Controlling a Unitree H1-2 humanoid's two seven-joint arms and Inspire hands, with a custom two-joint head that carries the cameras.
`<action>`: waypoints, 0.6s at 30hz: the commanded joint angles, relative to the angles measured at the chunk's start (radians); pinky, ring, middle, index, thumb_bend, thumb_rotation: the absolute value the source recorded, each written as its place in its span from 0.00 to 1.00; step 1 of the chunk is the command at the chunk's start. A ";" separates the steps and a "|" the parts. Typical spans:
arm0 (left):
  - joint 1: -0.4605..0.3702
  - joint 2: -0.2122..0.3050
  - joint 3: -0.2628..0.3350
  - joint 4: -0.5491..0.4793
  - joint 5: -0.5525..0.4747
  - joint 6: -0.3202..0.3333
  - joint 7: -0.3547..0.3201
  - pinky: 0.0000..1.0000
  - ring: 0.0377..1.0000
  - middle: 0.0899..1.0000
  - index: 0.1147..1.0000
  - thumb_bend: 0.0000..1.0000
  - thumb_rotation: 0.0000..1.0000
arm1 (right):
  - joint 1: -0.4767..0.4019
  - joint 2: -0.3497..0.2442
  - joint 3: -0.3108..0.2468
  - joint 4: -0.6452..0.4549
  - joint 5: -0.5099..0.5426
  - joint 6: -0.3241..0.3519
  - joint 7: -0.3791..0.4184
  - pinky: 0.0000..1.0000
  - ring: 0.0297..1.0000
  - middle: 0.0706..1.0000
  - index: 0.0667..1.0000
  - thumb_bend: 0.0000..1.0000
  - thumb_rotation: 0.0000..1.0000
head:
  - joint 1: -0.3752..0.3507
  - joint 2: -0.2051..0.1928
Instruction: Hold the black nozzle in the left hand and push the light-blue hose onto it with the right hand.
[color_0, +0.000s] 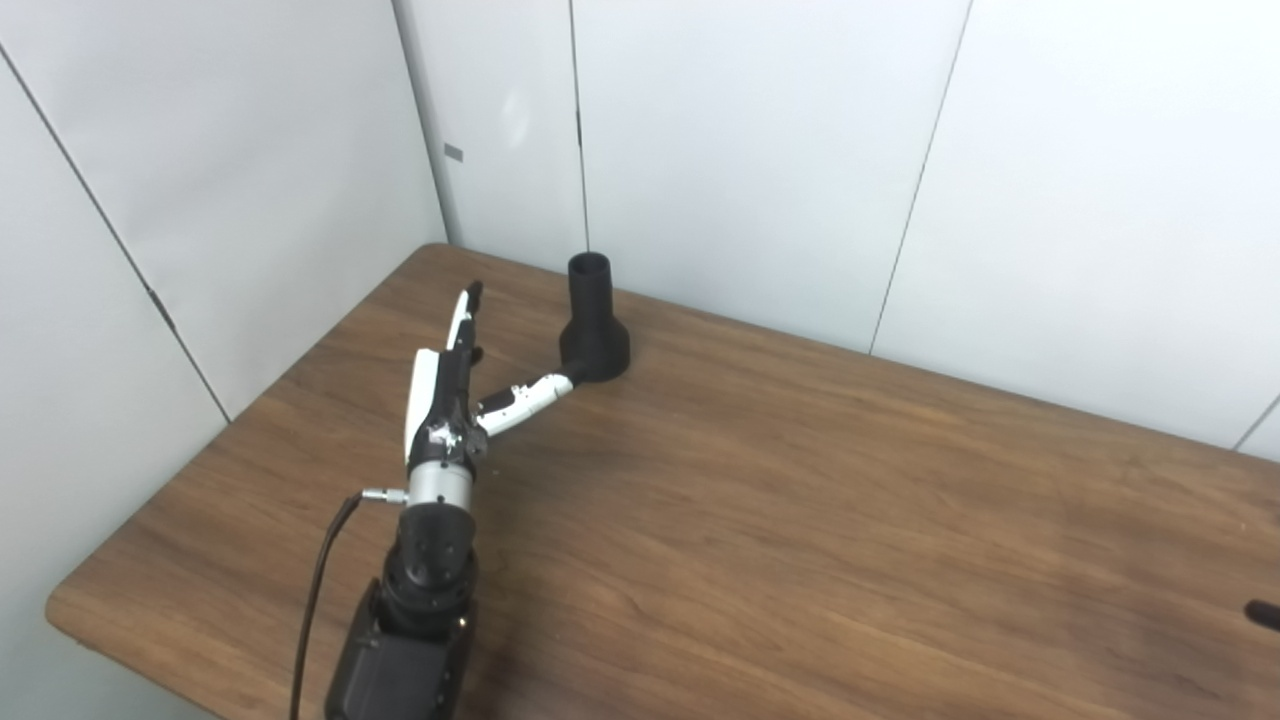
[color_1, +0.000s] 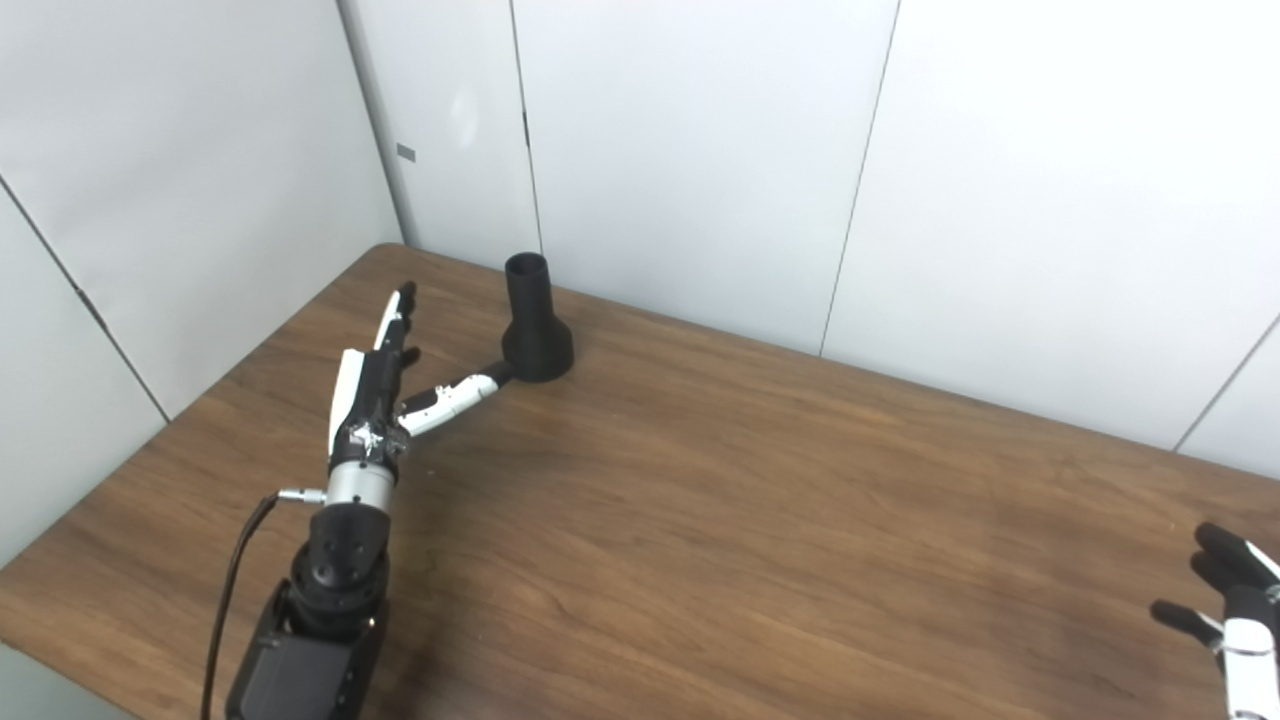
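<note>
Black nozzle (color_0: 594, 322) — stands upright on its flared base, narrow open end up, in the upper left of the frame, near the far edge of the wooden table (color_0: 800, 520) and close to the white panelled wall (color_0: 760, 150).

Left hand (color_0: 450, 385) — enters from the lower left, edge-on, fingers (color_0: 463, 315) straight and spread, holding nothing. Its thumb (color_0: 525, 396) reaches out to the right, tip at the nozzle's base; whether it touches cannot be told.

Black cable (color_0: 318, 590) — runs from the left wrist down to the bottom edge.

Right hand (color_1: 1235, 610) — only partly in view at the lower right corner, fingers apart, empty, well apart from the nozzle.
</note>
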 joint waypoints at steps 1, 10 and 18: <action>-0.054 0.040 -0.008 0.015 0.024 -0.006 0.006 0.89 0.99 1.00 1.00 1.00 0.41 | -0.025 -0.012 -0.009 -0.018 0.003 -0.032 -0.001 0.60 0.83 0.82 0.72 0.00 0.77 | 0.000 0.000; -0.125 0.071 -0.021 0.135 0.032 -0.031 0.035 0.94 0.99 1.00 1.00 1.00 0.41 | -0.029 -0.022 -0.017 -0.003 0.010 -0.043 0.004 0.51 0.80 0.80 0.69 0.02 0.80 | 0.008 0.004; -0.201 0.102 -0.072 0.264 0.119 0.043 0.074 0.87 0.96 0.99 1.00 1.00 0.43 | -0.028 -0.026 -0.019 0.000 0.022 -0.047 0.003 0.38 0.76 0.77 0.65 0.02 0.79 | 0.007 0.000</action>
